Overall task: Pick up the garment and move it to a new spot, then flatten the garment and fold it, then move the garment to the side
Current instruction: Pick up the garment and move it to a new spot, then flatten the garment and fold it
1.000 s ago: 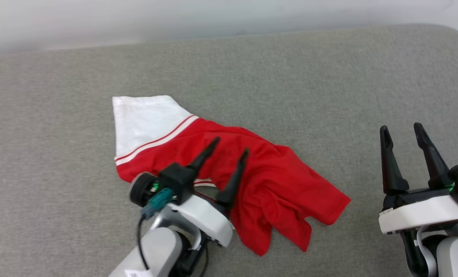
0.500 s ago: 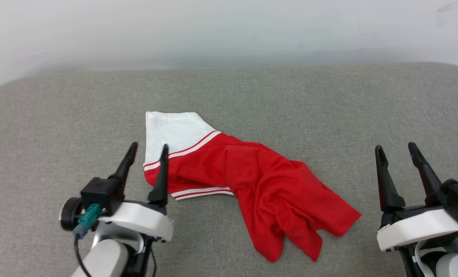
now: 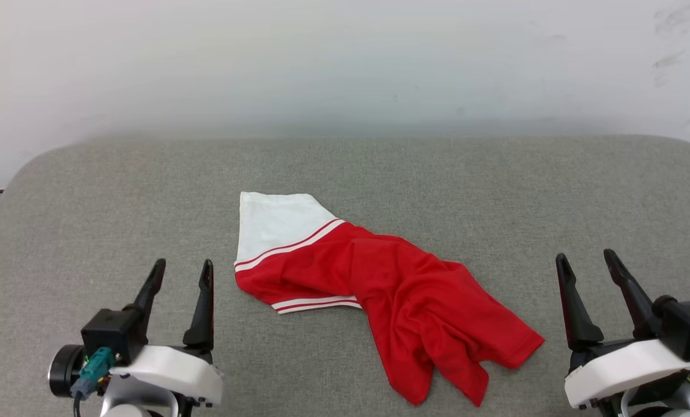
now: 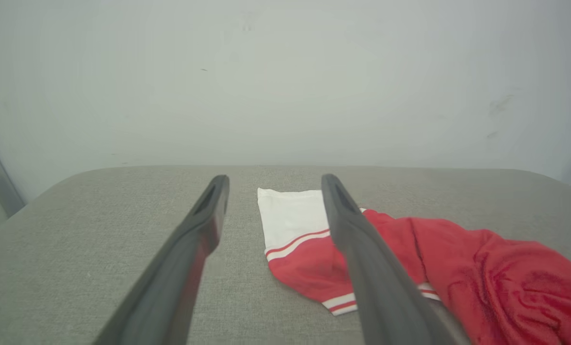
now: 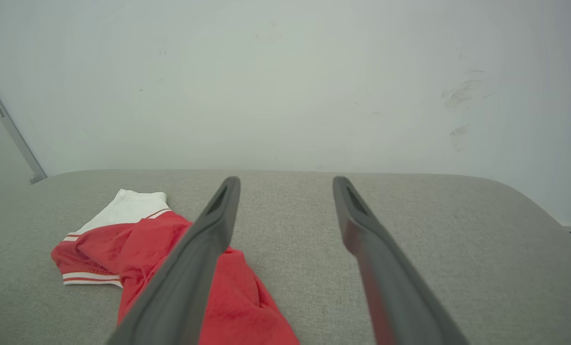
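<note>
The garment (image 3: 391, 295), red with one white sleeve and striped trim, lies crumpled in a loose heap on the middle of the grey padded table (image 3: 90, 191). It also lies ahead and to the right in the left wrist view (image 4: 458, 268) and to the left in the right wrist view (image 5: 136, 244). My left gripper (image 3: 182, 269) hovers open at the lower left, clear of the cloth, with nothing between its fingers. My right gripper (image 3: 585, 260) stands open at the lower right, apart from the garment's hem.
A pale wall (image 3: 345, 63) rises right behind the table's rounded far edge. Bare grey table surface lies to the left and right of the garment. A grey rail (image 5: 12, 129) runs up the wall at the left.
My left gripper has drawn back off the garment to the lower left, empty. The head camera has tilted up, so more wall shows. The garment stays crumpled where it lay.
</note>
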